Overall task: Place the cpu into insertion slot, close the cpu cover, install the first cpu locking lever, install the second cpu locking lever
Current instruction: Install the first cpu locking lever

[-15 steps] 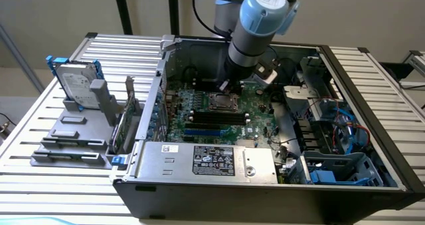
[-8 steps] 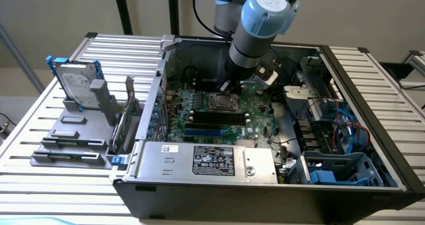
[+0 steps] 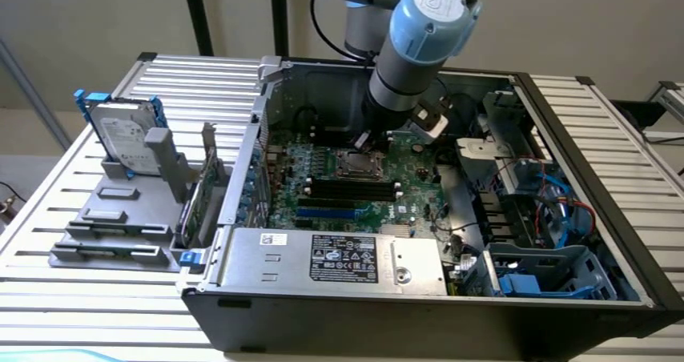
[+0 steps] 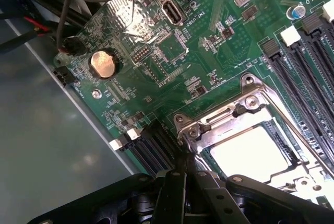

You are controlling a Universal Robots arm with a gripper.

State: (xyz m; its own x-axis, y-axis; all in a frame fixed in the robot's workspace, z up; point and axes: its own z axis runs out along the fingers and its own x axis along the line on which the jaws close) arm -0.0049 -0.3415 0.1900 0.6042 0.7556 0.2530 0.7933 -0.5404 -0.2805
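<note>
Arm: the grey and light-blue Universal Robots arm (image 3: 417,50) reaches down from above into the open black desktop computer case (image 3: 428,218), which lies on its side on the ribbed silvery metal bench (image 3: 96,298).
Gripper: the black gripper (image 4: 183,182) sits low over the green motherboard (image 4: 172,51), right at one corner of the socket; in the exterior view its tip (image 3: 364,140) is just above the socket's far edge.
Jaws: the two black fingers (image 4: 175,192) look drawn close together, with a thin dark piece running between them; whether they grip anything cannot be told.
CPU: the small flat square chip with a silvery metal face (image 4: 249,151) lies in the socket and shows through the window of the frame.
CPU cover: the thin silvery metal frame plate with a square window (image 4: 219,125) lies flat down over the chip.
Levers: thin silvery wire bars (image 4: 282,106) run along the frame's edges; whether they are latched cannot be told.
Motherboard details: a round coin battery (image 4: 102,63) sits well away from the socket, and long black memory slots (image 4: 308,72) run beside the socket.
Surroundings: a silvery power supply box with a label (image 3: 336,258) fills the case's near side; a grey hard drive in a blue bracket (image 3: 123,134) stands on the bench at the exterior view's left.
</note>
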